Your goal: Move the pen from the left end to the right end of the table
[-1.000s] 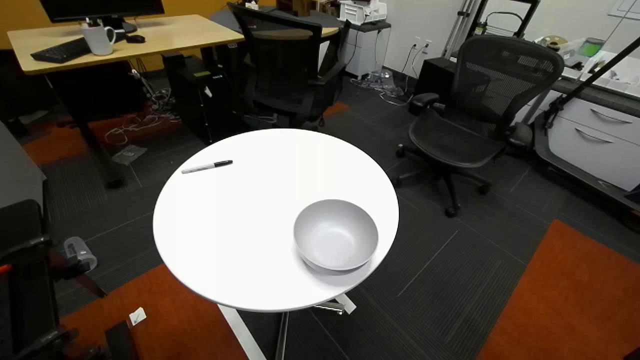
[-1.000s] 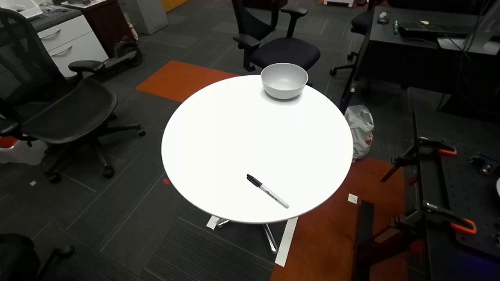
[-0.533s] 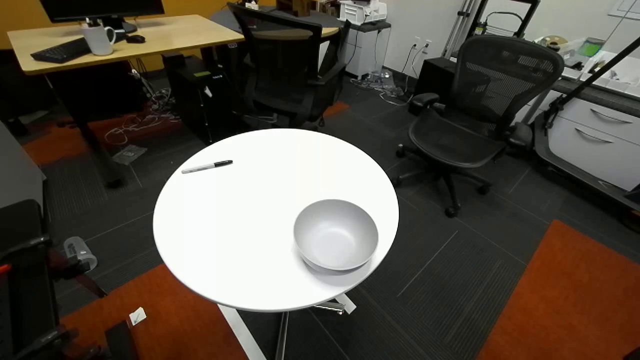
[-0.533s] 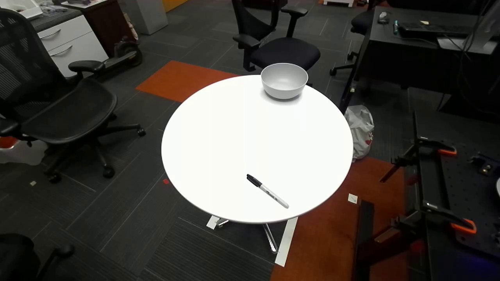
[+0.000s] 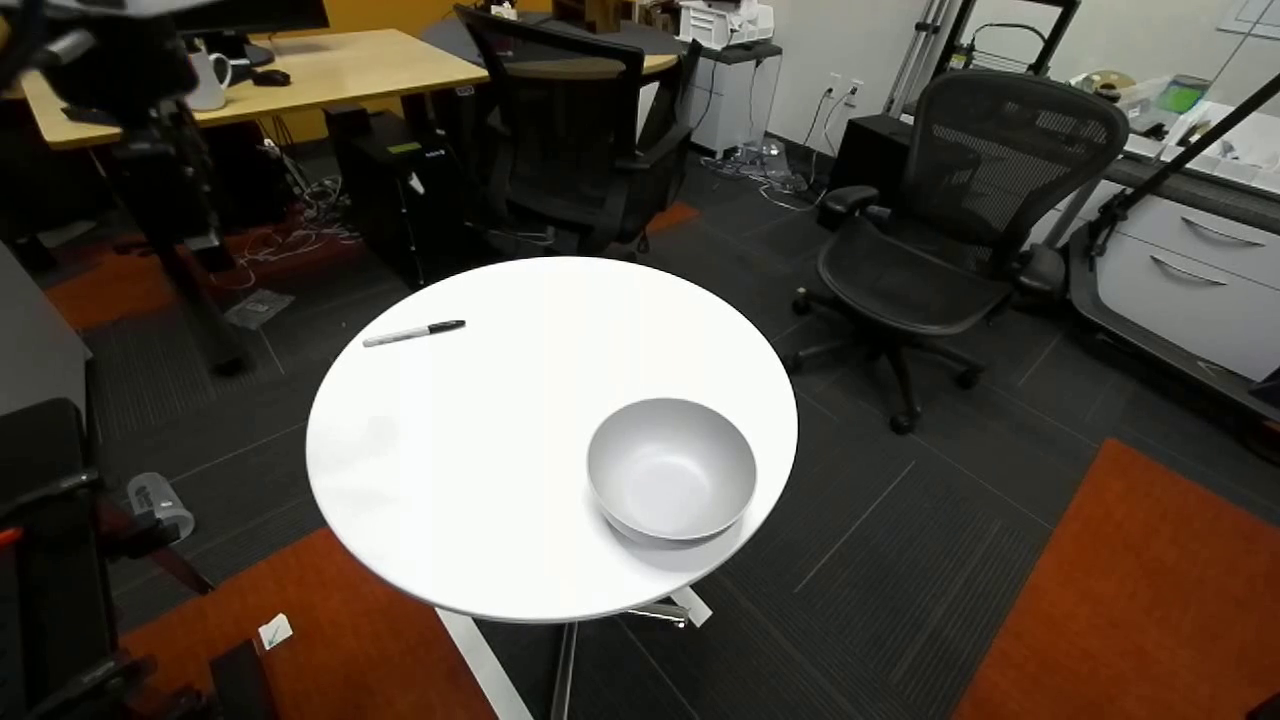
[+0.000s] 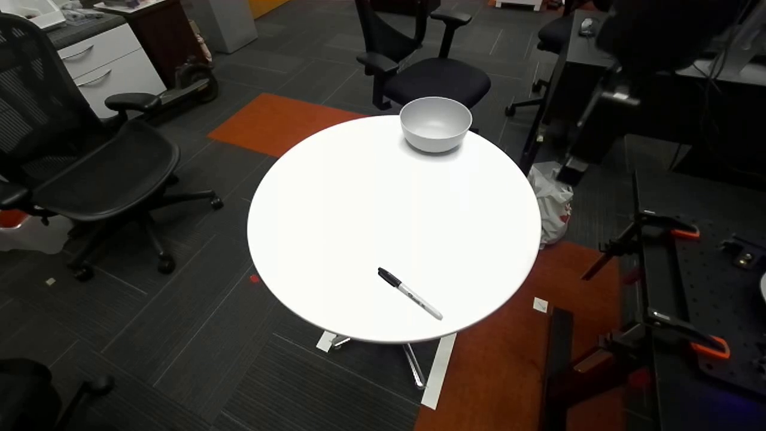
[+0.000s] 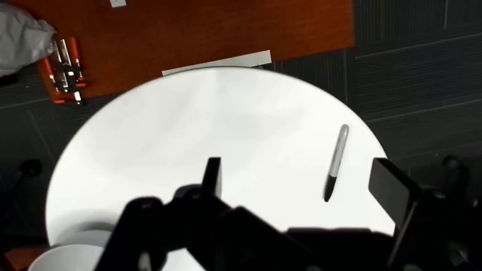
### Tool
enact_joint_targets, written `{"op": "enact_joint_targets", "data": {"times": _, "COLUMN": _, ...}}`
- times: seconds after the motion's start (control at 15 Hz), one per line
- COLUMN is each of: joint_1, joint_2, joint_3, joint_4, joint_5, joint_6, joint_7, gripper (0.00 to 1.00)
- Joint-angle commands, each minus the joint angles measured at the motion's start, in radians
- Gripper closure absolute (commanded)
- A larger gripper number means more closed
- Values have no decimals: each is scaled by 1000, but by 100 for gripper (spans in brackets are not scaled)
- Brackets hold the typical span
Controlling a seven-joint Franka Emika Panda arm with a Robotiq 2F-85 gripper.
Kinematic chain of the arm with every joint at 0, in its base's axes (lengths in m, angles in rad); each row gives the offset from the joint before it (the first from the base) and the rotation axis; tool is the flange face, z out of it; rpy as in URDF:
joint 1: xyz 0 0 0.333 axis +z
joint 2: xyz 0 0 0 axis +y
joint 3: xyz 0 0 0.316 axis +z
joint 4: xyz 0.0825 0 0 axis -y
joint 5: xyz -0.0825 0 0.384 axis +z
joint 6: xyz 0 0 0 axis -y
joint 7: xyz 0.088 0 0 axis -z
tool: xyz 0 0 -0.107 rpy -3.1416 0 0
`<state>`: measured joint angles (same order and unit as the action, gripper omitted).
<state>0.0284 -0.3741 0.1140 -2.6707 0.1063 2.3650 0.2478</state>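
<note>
Pen point(image 7: 337, 160) on table point(image 7: 169, 124) — pincer point(image 7: 300, 182) wide.

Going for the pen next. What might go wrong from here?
The pen lies flat, so the open tool might press into the table before gripping. It's also near the edge; a nudge could roll it off. A low carry might clip the bowl across the table.
</note>
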Motion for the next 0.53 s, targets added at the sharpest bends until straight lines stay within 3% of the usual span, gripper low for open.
{"op": "enact_joint_targets", "data": {"times": 0.0, "joint_1": 16, "joint_2": 261, "joint_3": 62, "joint_4": 112, "joint_5": -22, "joint_6": 170, "joint_7": 113, "gripper": 0}}
{"op": "enact_joint_targets", "data": {"times": 0.2, "joint_1": 23, "joint_2": 455, "joint_3": 86, "joint_4": 224, "joint_5": -102, "joint_6": 287, "joint_7": 270, "gripper": 0}}
{"op": "enact_joint_targets", "data": {"times": 0.47, "joint_1": 114, "joint_2": 657, "joint_3": -10, "joint_4": 399, "joint_5": -276, "joint_6": 317, "joint_7": 511, "gripper": 0}}
